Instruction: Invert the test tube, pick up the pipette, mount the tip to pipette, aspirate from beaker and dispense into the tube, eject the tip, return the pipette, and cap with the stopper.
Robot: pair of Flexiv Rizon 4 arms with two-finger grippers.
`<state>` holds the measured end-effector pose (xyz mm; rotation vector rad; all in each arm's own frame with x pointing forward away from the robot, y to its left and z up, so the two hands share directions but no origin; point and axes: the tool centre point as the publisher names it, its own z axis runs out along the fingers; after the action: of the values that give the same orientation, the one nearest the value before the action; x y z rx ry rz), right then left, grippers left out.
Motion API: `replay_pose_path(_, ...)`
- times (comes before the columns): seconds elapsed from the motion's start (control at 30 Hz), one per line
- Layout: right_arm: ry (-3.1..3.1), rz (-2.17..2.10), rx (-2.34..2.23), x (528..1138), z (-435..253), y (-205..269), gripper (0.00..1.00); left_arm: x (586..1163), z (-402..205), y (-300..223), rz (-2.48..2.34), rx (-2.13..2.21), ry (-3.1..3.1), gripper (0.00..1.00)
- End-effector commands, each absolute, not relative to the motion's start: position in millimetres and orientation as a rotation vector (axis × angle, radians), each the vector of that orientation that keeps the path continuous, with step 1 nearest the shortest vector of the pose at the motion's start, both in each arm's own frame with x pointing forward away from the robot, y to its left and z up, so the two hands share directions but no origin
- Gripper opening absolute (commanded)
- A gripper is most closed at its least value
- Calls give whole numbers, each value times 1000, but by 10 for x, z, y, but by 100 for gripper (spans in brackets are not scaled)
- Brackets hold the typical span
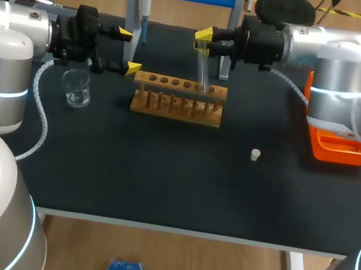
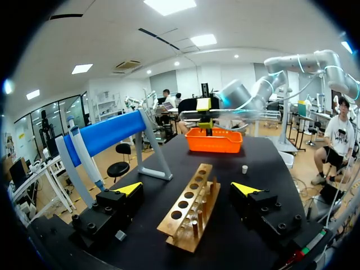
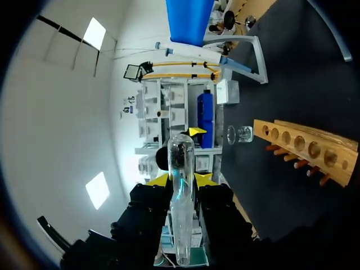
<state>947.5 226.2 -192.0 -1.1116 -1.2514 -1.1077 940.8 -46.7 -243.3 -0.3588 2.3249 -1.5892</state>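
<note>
Right fingers (image 1: pixel 204 36): clamped on test tube (image 1: pixel 204 70) (tilted, above rack (image 1: pixel 177 107))
Left fingers (image 1: pixel 133 67): apart, beside rack's left end
Beaker (image 1: pixel 76 88): near table's (image 1: pixel 159 180) left edge

The left arm (image 1: pixel 11 30) and the right arm (image 1: pixel 339 54) are made of smooth, rounded silver-grey segments, and a thin glowing light-blue band rings each joint. Behind the jaws sit blocky matt-black housings dotted with round black screws (image 2: pixel 90 228). A pale ribbed hose (image 1: pixel 41 108) trails back from each housing. The fingers end in bright yellow wedge-shaped tips (image 2: pixel 130 188).
</note>
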Motion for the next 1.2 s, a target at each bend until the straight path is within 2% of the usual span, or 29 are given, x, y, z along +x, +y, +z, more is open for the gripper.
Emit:
replay_pose_path(0.03,-1279,-1134,-1089,9447,-1899,2245,0,9412,-2428,-465,-1588,-359,2329,100)
replay_pose_path(0.77,-1270,-1145,-1079,9390,-1914,2204,0,9412,-2428,-465,-1588,-359,2329,100)
replay_pose_path(0.83,-1270,-1145,-1079,9390,-1914,2204,0,9424,-2141,-552,-1336,7,2279,100)
replay_pose_path(0.93,-1270,-1145,-1079,9390,-1914,2204,0,9246,-1863,-743,-1292,335,2028,100)
replay_pose_path(1.2,-1270,-1145,-1079,9390,-1914,2204,0,8811,-1675,-1022,-1245,692,1736,100)
